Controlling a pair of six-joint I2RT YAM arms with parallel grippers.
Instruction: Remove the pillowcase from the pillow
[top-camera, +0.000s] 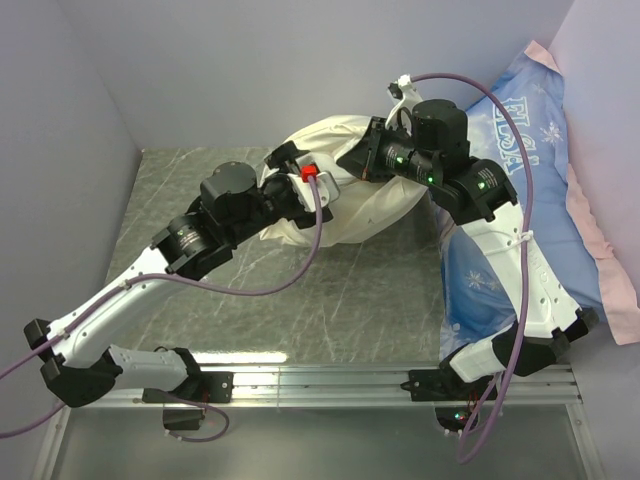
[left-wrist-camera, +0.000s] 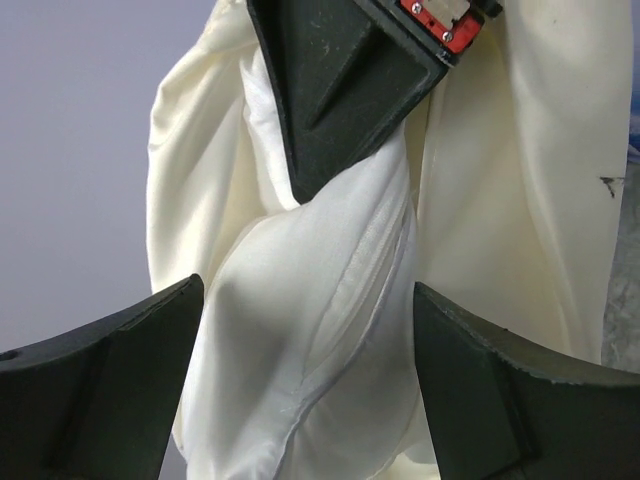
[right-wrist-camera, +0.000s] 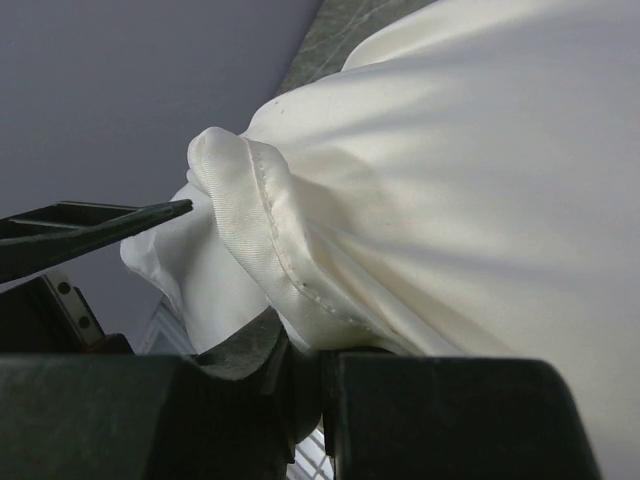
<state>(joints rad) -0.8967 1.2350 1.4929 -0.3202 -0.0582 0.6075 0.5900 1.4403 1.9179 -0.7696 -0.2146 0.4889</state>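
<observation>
White letters "ELSA" printed on blue snowflake pillow (top-camera: 530, 135), no other readable text

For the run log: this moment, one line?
left claw open, at pillow | right claw shut on pillowcase | pillowcase not yet off

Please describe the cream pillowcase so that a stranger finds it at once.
Start at the grey marbled table; near its far edge, in the middle, sits a bunched cream fabric pillowcase. Unlike the blue printed pillow on the right, it is plain and off-white.
</observation>
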